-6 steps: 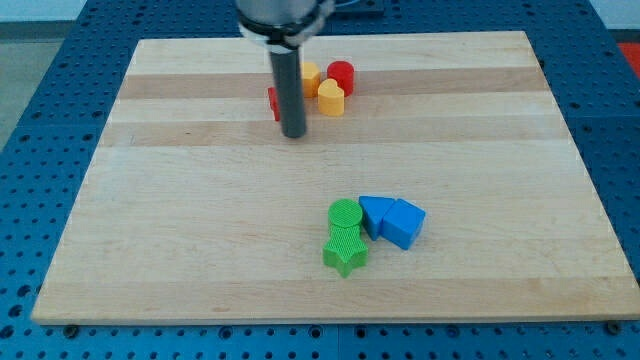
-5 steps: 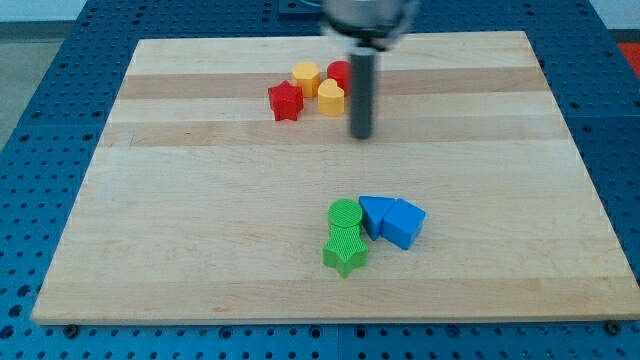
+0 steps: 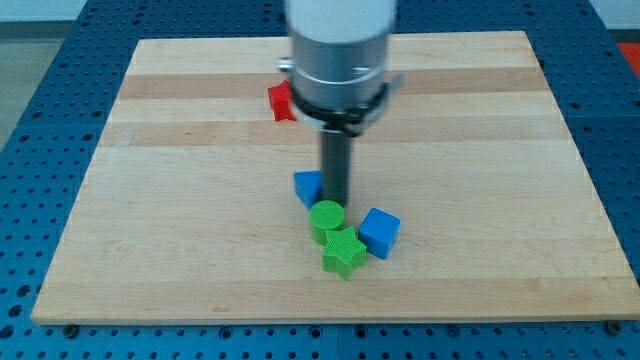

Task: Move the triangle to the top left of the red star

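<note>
The blue triangle point(image 3: 307, 187) lies near the board's middle, partly hidden behind my rod. My tip point(image 3: 333, 201) sits right against its right side, just above the green cylinder point(image 3: 326, 217). The red star point(image 3: 281, 102) is toward the view's top, left of the arm's body and partly hidden by it. The triangle is well below the star.
A green star point(image 3: 343, 252) lies below the green cylinder, touching it. A blue cube point(image 3: 379, 233) sits to the right of them. The arm's body hides the yellow and red blocks near the view's top. The wooden board point(image 3: 150, 220) rests on a blue pegboard table.
My tip swept from the view's top down to the middle. The blue triangle has moved left and up, away from the blue cube. The green cylinder and blue cube shifted slightly.
</note>
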Robot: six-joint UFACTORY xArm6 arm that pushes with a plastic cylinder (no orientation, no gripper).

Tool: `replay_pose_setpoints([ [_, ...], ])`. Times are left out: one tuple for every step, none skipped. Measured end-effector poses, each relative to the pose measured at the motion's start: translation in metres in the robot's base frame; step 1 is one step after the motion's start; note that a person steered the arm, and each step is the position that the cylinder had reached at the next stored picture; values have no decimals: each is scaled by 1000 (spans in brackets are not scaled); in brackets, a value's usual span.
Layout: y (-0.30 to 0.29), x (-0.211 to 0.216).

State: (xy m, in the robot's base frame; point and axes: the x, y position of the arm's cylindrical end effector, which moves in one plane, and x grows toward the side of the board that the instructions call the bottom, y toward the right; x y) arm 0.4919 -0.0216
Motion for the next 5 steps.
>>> replay_pose_setpoints([
  [-18,-1],
  [-75,-34],
  [-117,-93],
  [-122,-101],
  [-107,-97],
])
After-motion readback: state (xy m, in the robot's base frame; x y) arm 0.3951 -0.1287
